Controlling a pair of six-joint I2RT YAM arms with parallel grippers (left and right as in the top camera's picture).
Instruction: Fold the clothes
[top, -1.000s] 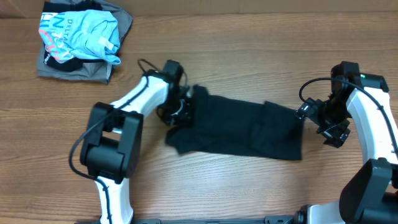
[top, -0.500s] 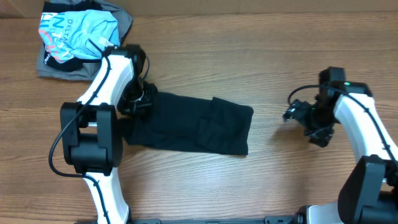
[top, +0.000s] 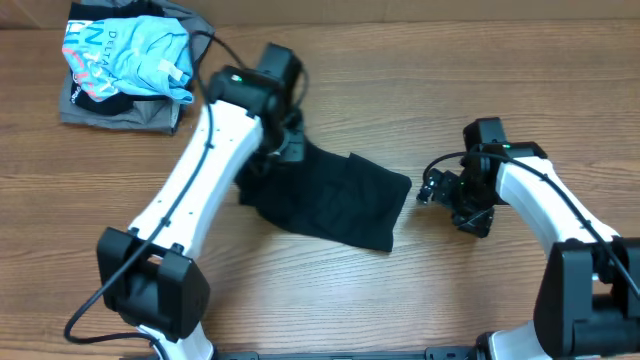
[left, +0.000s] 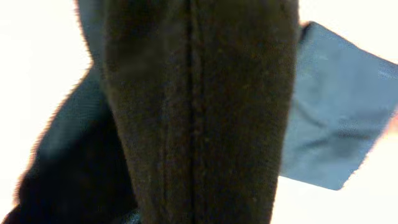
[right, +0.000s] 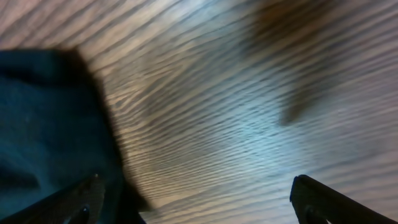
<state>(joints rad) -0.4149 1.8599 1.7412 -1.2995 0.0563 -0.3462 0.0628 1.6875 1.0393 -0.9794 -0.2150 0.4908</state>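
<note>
The clothes, a black T-shirt, lie bunched and slanted across the middle of the table. Their upper left end is raised off the wood. My left gripper is at that raised end, shut on the fabric. In the left wrist view the hanging black cloth fills the middle of the frame and hides the fingers. My right gripper stands open just right of the shirt's right edge. In the right wrist view, bare wood lies between its fingertips and the shirt's edge is at the left.
A light blue printed shirt lies on a grey folded garment at the back left corner of the wooden table. Both arms' cables hang near the shirt.
My left gripper has swung right and up with the shirt's left end, bunching the cloth. My right gripper has moved left, closer to the shirt's right edge, still open.
</note>
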